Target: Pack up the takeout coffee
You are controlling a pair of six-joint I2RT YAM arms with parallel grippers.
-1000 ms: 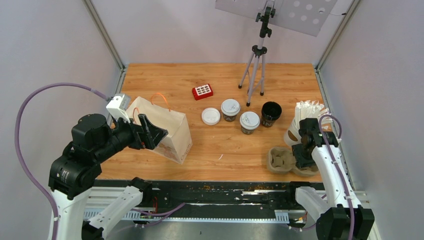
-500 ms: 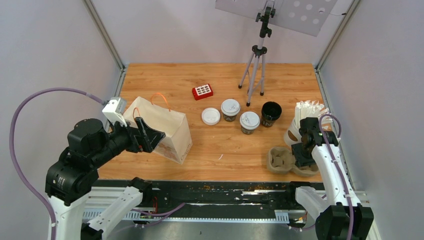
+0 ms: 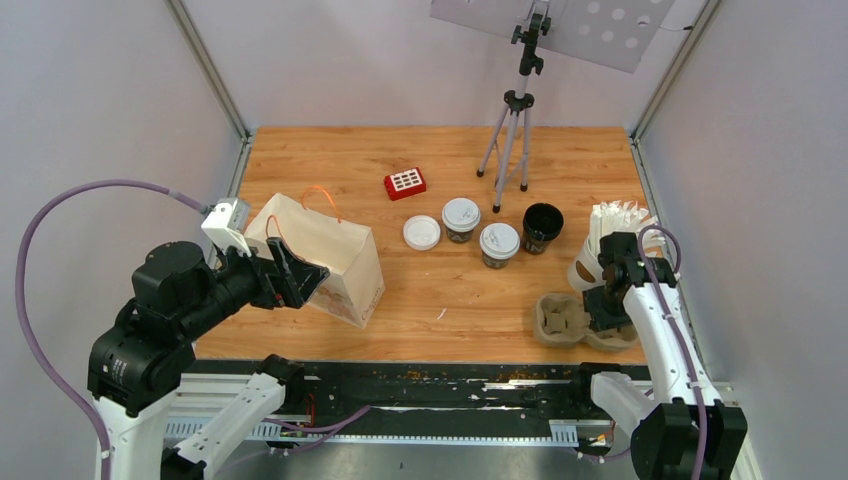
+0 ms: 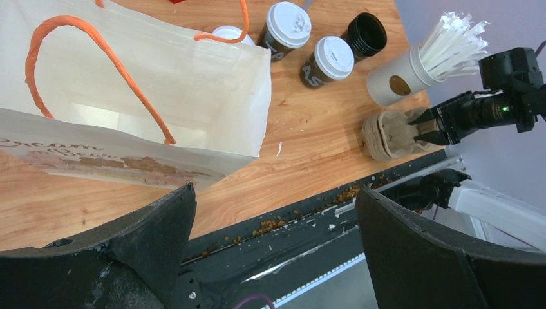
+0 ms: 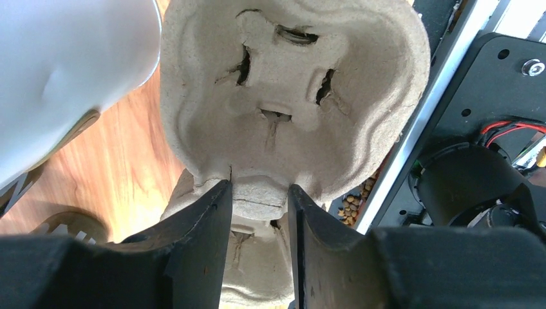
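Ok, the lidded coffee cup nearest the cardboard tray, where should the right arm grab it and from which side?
Probably the black wall just under the white lid, jaws coming level from the near side. The cup stands upright, its lid overhangs, and the other lidded cup and open cup crowd its far side.

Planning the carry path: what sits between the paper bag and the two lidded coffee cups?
A loose white lid lies between the paper bag and the lidded cups; otherwise bare wood. The top view shows it.
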